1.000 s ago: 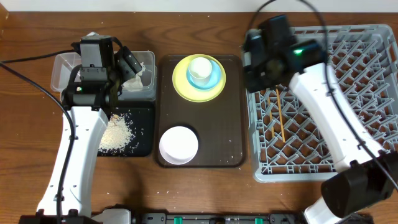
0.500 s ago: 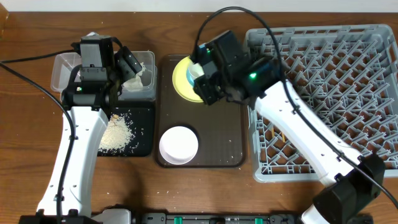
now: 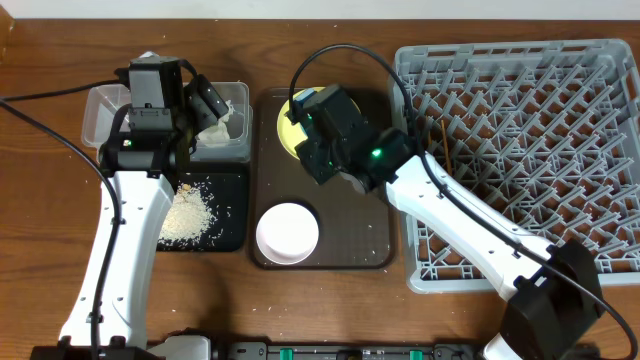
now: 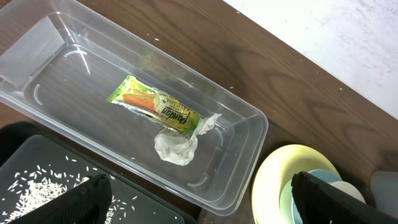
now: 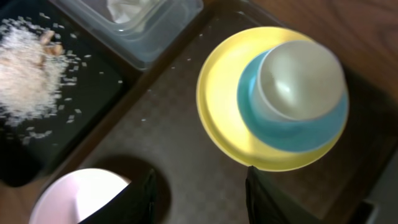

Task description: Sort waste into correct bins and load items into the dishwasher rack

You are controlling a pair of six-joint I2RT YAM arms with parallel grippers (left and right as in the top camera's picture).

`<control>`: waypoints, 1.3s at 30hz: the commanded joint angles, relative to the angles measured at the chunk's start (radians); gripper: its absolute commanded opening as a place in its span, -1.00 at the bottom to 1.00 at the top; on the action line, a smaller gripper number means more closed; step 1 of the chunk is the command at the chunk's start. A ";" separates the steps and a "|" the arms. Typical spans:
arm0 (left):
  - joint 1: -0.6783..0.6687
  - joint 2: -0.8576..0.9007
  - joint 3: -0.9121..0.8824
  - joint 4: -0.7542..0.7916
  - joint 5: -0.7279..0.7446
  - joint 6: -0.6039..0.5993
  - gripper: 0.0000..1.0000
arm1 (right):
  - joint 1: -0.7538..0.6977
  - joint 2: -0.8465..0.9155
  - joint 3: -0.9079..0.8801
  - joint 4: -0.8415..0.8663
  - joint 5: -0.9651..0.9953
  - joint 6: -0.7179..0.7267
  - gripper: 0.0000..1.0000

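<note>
The yellow plate holds the light blue bowl with the small white cup inside it, on the brown serving tray. My right gripper hovers open just short of the plate's rim, nothing between its fingers; in the overhead view it covers most of the plate. The pinkish bowl sits at the tray's front. Chopsticks lie in the dishwasher rack. My left gripper hangs wide open over the clear tub, which holds the wrapper and tissue.
The black tray in front of the clear tub carries a heap of rice crumbs. Bare wooden table lies to the left. My right arm stretches from the rack's front edge across the serving tray.
My right arm swung left from the rack to above the plate on the serving tray, its jaws widening a little. The left arm has stayed still.
</note>
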 commanded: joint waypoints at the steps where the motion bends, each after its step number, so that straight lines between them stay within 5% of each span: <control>1: 0.005 0.005 0.015 0.001 -0.005 0.002 0.89 | -0.012 -0.001 -0.037 0.025 0.040 -0.067 -0.13; 7: 0.005 0.005 0.015 0.001 -0.005 0.002 0.89 | -0.010 -0.001 -0.167 0.162 -0.046 -0.197 -0.47; 21: 0.005 0.005 0.015 0.001 -0.005 0.002 0.89 | -0.016 0.008 -0.414 0.552 -0.045 -0.252 -0.30; 39: 0.005 0.005 0.015 0.001 -0.005 0.002 0.89 | -0.031 0.116 -0.412 0.643 0.015 -0.252 -0.25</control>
